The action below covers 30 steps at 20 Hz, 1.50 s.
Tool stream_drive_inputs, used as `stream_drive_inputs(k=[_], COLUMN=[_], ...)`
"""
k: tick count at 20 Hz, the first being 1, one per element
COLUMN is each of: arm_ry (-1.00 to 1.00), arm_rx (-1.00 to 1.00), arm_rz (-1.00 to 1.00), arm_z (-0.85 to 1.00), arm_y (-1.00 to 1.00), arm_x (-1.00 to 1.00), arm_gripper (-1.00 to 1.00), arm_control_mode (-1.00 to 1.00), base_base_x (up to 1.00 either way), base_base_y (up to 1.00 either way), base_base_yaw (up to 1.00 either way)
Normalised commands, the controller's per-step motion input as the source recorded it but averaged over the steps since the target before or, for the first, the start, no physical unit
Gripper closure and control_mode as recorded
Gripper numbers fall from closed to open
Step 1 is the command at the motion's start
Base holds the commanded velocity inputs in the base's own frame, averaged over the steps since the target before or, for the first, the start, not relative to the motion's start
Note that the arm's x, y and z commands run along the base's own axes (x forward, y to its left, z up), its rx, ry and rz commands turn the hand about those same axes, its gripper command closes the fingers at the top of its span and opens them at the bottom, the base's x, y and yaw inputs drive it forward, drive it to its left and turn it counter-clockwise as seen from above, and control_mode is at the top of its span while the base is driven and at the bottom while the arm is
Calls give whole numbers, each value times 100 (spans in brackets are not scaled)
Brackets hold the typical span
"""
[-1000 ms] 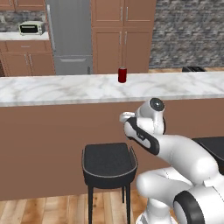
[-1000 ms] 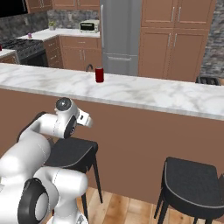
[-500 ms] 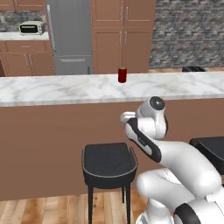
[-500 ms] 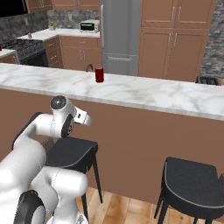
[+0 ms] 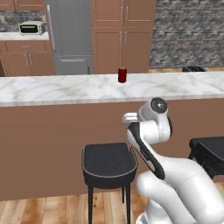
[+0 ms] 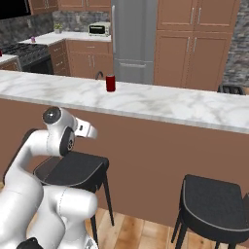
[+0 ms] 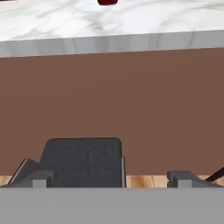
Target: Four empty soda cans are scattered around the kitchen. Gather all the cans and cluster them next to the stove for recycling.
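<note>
A red soda can stands upright on the marble bench, in the upper middle of the left base view, near the far edge of the top. In the right base view the same can sits left of centre in the upper half of the frame. In the hand view just its red base shows at the top edge, above the pale bench rim.

The stove is in the upper left corner of the right base view, dark with black grates, well apart from the can. A small pink-purple object sits on the counter behind it; it is too small to tell whether it is a can.

The arm is folded up in front of the bench's brown front panel, below the level of the top. In the hand view the fingers rise at the bottom of the frame, spread wide apart, with nothing between them. The gripper looks toward the brown panel and a black stool in the lower left of that frame.

The stool stands just left of the arm in the left base view. A second stool is at the lower right of the right base view. A steel fridge and a toaster oven occupy the upper left of the left base view.
</note>
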Motion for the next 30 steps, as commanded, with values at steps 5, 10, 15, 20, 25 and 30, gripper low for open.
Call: stream_drive_inputs(k=[5, 10, 15, 20, 25, 30], arm_ry=[0, 0, 0, 0, 0, 0], arm_rx=[0, 0, 0, 0, 0, 0], arm_rz=[0, -1, -1, 0, 0, 0], arm_z=[51, 60, 54, 42, 25, 24], arm_y=[-1, -1, 0, -1, -8, -9], arm_x=[0, 0, 3, 11, 18, 15], arm_gripper=[-100, -100, -100, -100, -100, -100], arm_control_mode=[-100, -100, -100, -100, -100, -100], base_base_x=[0, 0, 0, 0, 0, 0], base_base_y=[0, 0, 0, 0, 0, 0], base_base_yaw=[0, 0, 0, 0, 0, 0])
